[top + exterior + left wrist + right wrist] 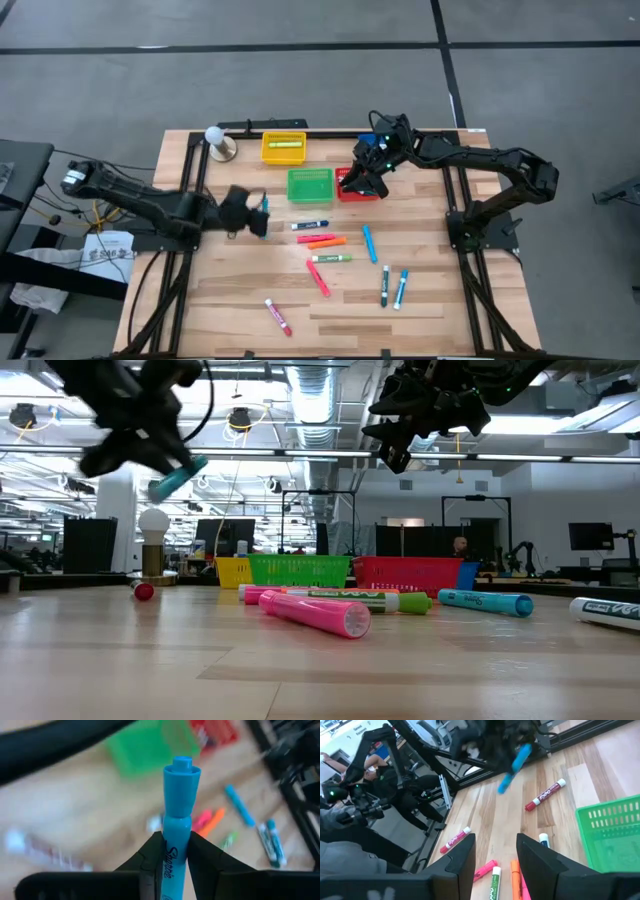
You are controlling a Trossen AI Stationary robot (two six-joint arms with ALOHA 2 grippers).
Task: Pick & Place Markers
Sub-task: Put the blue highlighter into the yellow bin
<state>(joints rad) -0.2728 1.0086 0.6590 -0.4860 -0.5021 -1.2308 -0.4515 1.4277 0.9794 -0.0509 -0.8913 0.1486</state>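
I hold a blue marker [177, 815] clamped in my left tool [258, 216], its fingers [150, 860] pinched tight on the barrel and the capped end sticking out past them. In the overhead view that tool hangs above the wooden surface [220, 300] on its left side, left of the green basket [310, 185]. Nearest the front edge lies a pink-and-red marker [277, 316]; farther in, two markers [392, 287] lie side by side toward the right, then a red one [318, 277], a green one [331, 258], a light-blue one [369, 243], an orange one [327, 241] and a white one with a blue cap [310, 225]. Beyond them stand the green basket and a red basket [368, 195], with a yellow basket [283, 147] at the far edge. My right tool [366, 180] hovers over the red basket, its fingers [462, 857] parted and holding nothing.
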